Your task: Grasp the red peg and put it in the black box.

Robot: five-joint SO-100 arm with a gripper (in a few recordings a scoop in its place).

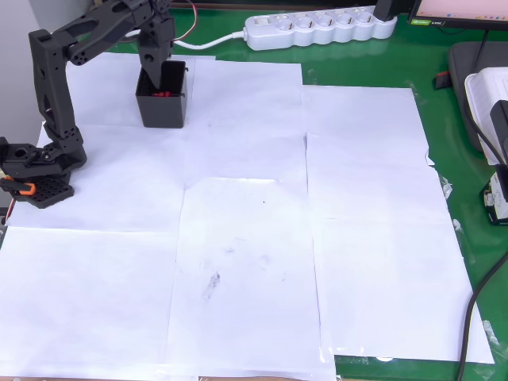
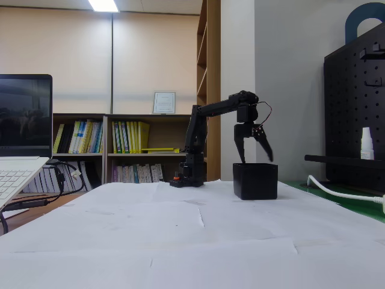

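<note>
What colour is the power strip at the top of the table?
White, clearest in the overhead view: the power strip.

Red peg [image 1: 162, 94] too small to make out clearly inside black box [image 1: 163, 99]; hidden by the box wall in the fixed view. Claw [image 1: 152, 73] tips partly hidden there.

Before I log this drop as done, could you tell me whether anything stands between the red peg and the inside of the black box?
Nothing visible does. In the overhead view the red peg already shows as a red speck inside the black box. The gripper hangs directly above the box's open top, its fingers spread apart in the fixed view.
</note>
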